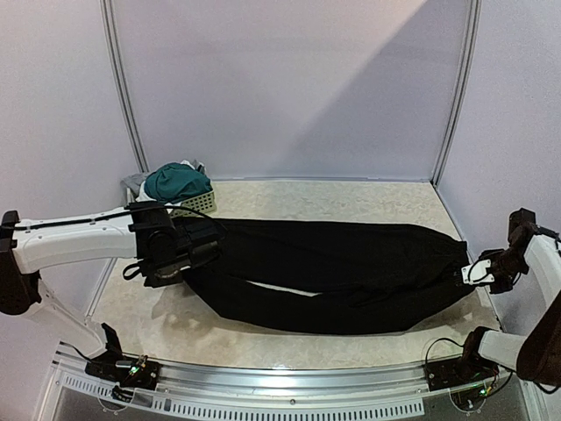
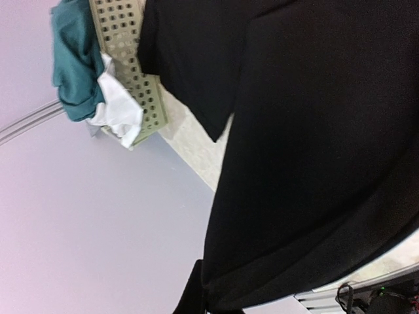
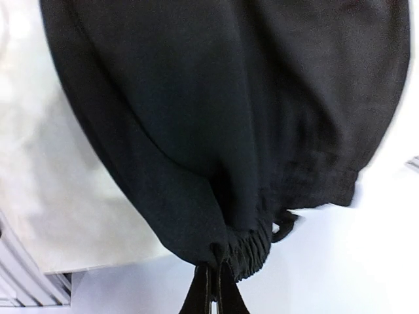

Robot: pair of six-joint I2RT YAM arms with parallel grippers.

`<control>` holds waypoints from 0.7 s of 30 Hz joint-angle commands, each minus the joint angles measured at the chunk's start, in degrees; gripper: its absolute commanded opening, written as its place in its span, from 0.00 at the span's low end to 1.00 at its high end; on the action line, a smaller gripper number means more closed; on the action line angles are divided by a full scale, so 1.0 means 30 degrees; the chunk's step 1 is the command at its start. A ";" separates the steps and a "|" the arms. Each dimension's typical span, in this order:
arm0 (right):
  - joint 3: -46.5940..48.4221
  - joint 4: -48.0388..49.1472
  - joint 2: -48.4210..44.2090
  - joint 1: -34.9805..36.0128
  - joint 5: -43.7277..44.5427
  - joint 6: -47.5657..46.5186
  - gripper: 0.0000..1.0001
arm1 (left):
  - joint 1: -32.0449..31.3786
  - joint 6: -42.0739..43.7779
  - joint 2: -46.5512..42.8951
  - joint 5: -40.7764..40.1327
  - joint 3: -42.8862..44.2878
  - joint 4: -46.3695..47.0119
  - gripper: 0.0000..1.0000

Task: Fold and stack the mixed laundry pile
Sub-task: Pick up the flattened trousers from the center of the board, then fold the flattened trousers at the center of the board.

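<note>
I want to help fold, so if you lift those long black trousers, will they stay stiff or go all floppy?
Probably floppy: the black trousers lie in soft folds on the table. They are likely light too, since the right gripper pinches just the gathered elastic edge. Flat cloth shouldn't roll.

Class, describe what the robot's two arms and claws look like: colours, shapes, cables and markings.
Both arms have smooth white shells on the long links and black joints. The left arm carries a thin black cable along its top, ending in a bulky black left claw. The right arm ends in a black right claw with slim, flat fingers.
</note>
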 commanded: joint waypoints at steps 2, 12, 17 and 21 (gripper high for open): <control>0.2884 -0.4780 -0.0444 -0.0074 -0.1365 0.0774 0.00 | 0.0482 -0.0816 -0.1469 -0.2164 0.0369 -0.4289 0.00; 0.9302 -0.7426 0.5312 -0.1133 -0.3309 0.3655 0.00 | 0.2759 0.1469 -0.2225 -0.3230 0.1123 -0.2330 0.00; 1.2105 -0.8383 0.8088 -0.1141 -0.4249 0.5363 0.00 | 0.4563 0.3326 -0.1204 -0.3103 0.1737 0.0090 0.00; 1.3256 -0.8710 1.0330 -0.1133 -0.4666 0.6392 0.00 | 0.4840 0.3433 -0.0054 -0.2786 0.2577 0.0621 0.00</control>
